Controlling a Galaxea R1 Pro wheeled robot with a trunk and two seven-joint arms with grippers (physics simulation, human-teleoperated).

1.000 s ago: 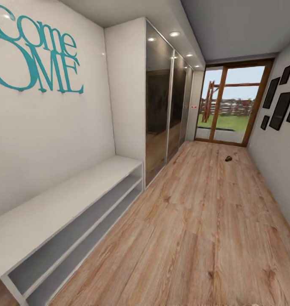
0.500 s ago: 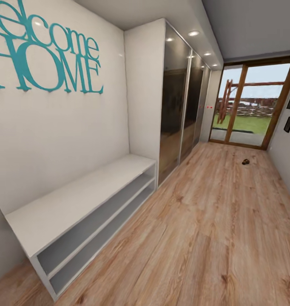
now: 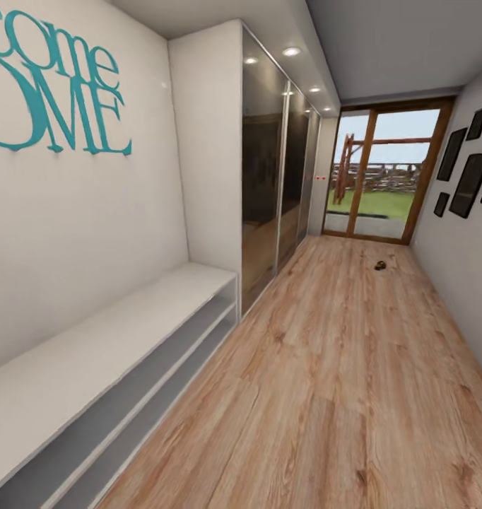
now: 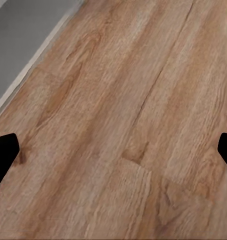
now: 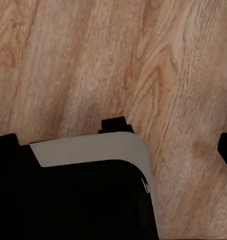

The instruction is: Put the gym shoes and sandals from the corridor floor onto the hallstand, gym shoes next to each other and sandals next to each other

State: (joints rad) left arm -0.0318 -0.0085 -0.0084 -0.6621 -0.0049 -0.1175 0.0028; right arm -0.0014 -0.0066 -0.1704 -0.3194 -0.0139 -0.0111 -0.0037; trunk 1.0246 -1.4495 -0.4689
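Observation:
Far down the corridor floor (image 3: 340, 367), near the glass door, lies a small brown thing (image 3: 379, 266) that looks like a sandal; it is too small to make out further. The gym shoes are out of view. In the left wrist view my left gripper (image 4: 113, 152) hangs open over bare planks, its black fingertips (image 4: 3, 155) wide apart at the frame's edges. My right gripper (image 5: 113, 150) is open too, above the floor and the robot's own black and grey body (image 5: 88, 160).
The hallstand, a plain low white two-tier bench (image 3: 92, 353), runs along the left wall under teal lettering. Past it stand mirrored wardrobe doors (image 3: 269, 177). A wood-framed glass door (image 3: 379, 177) closes the corridor's far end. Dark picture frames (image 3: 467, 177) hang on the right wall.
The head view swung left half a second ago and has swung back right, to nearly where it was a second ago. Nothing in the corridor has moved.

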